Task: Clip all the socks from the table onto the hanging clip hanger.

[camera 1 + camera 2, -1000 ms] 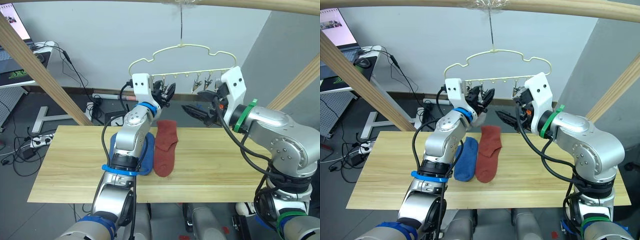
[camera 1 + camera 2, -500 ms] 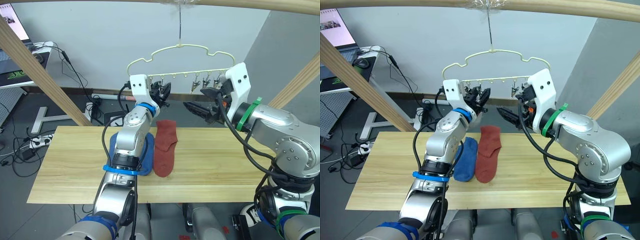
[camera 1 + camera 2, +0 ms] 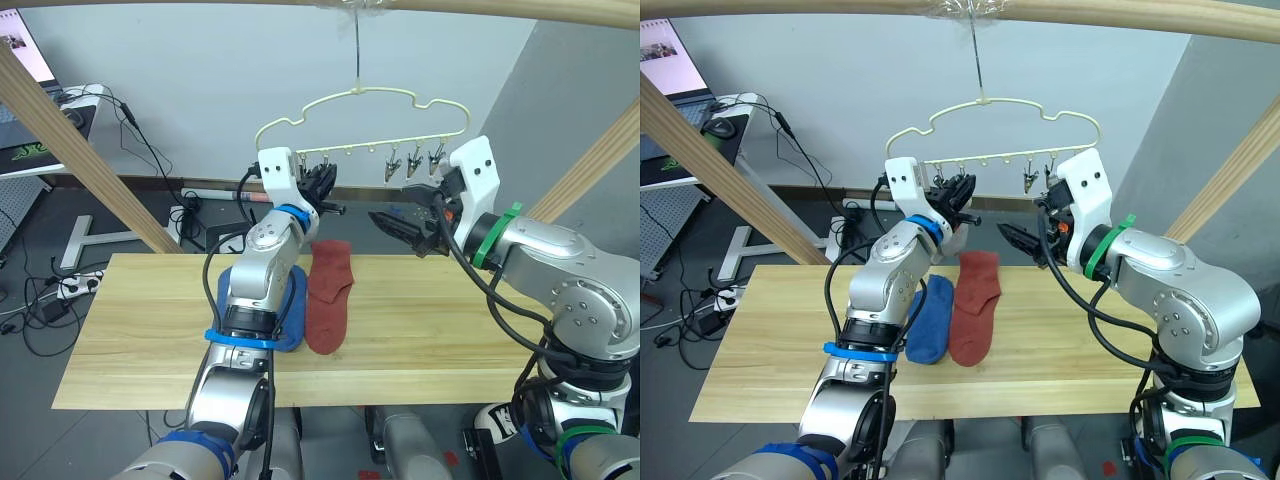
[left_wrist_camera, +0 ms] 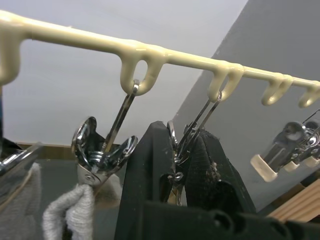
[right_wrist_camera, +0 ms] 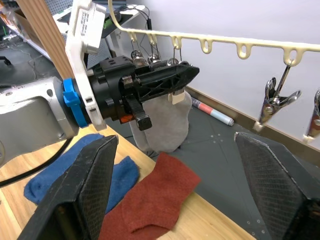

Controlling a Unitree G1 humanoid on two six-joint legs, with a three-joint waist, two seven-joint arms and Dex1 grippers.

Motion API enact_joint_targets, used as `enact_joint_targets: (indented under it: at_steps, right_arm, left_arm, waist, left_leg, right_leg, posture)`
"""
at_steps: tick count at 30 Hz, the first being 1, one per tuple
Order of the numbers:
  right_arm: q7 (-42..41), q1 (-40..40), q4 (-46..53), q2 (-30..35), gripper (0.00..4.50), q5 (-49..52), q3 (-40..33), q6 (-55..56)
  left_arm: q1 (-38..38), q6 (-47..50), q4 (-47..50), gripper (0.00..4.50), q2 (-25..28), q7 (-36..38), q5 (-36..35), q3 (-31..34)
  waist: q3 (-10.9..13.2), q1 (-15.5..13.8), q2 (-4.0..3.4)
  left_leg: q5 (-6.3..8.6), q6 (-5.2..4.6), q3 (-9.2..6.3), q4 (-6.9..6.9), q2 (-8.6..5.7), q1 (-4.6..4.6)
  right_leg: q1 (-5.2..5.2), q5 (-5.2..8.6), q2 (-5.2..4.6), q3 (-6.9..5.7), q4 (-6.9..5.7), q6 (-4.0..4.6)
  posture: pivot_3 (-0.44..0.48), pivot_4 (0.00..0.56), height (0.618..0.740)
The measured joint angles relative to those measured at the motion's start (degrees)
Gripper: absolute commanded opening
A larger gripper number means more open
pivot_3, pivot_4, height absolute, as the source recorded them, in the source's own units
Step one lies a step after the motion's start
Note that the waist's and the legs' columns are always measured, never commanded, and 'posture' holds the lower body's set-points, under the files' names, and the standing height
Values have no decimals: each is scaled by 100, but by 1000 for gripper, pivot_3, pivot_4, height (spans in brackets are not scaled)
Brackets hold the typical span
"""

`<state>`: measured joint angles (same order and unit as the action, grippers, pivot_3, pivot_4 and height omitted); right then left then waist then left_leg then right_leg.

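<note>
**Observer:** Where do things stand on your end?

**Operator:** My left gripper (image 4: 176,165) is up at the thin pale-yellow wire clip hanger (image 3: 362,95), its two black fingers pressed around one of the small metal clips (image 4: 183,145) on the rail. In the wrist view a light grey knit sock (image 5: 166,125) hangs from the clips next to it. My right gripper (image 5: 180,200) is spread wide and empty, held in the air between hanger and table.

**Observer:** And the socks left to hang?

**Operator:** Two lie on the light wooden tabletop (image 3: 430,340): a rust-red ankle sock (image 3: 328,296) and a blue ankle sock (image 3: 928,320), touching side by side. Both run lengthwise away from me, toes toward my edge.

**Observer:** Which arm goes for them?

**Operator:** The right, I judge. The red sock lies below that gripper and toward my left, with its cuff at the far end, the part nearest those open fingers. The left is busy at the clip and its forearm crosses above the blue sock. So I'd bring the right down onto the red cuff, fingers across the sock's long axis.
</note>
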<state>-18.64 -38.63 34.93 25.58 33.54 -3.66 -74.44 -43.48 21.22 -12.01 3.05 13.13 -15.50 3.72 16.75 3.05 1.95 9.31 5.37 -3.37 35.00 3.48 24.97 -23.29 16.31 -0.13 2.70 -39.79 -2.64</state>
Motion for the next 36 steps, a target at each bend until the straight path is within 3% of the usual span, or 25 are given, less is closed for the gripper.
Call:
enact_joint_targets:
  at_steps: [8, 17, 22, 28, 36]
  right_arm:
    - [-267, 434, -1104, 391, 3908, -925, 1448, 1117]
    - [-505, 423, -1833, 208, 3908, -1441, 1798, 1728]
    - [-533, 418, -1904, 97, 3908, -1526, 1799, 1803]
    - [-632, 414, -1896, 66, 3908, -1608, 1796, 1809]
    - [-682, 387, -1750, 62, 3908, -1611, 1716, 1758]
  left_arm:
    - [-280, 858, 338, 307, 23, 116, -721, 360]
    - [-305, 2137, 580, 307, 176, 22, -1685, 907]
    - [-208, 2074, 777, 307, 520, 117, -1439, 597]
    - [242, 1246, 987, 307, 742, 452, -639, -243]
    - [304, 745, 978, 307, 701, 449, -225, -340]
  waist:
    - [0, 17, 0]
    - [0, 13, 0]
    - [0, 5, 0]
    - [0, -22, 0]
    - [0, -33, 0]
  left_leg:
    - [0, 0, 1, -2, 0, 1]
    - [0, 0, 0, -5, 1, 1]
    - [0, 1, 0, -6, 1, 1]
    - [0, 2, 1, -8, 1, 1]
    - [0, 1, 1, -7, 1, 2]
  right_leg:
    - [-1, 4, 1, 1, 6, -6]
    - [-1, 2, 1, 1, 9, -4]
    - [-1, 0, 0, 1, 11, -1]
    - [-1, 0, 0, 1, 13, 1]
    - [-1, 0, 0, 1, 14, 0]
  posture:
    - [-41, 222, 740]
    - [-29, 220, 740]
    - [-29, 220, 740]
    - [-28, 216, 740]
    - [-30, 219, 740]
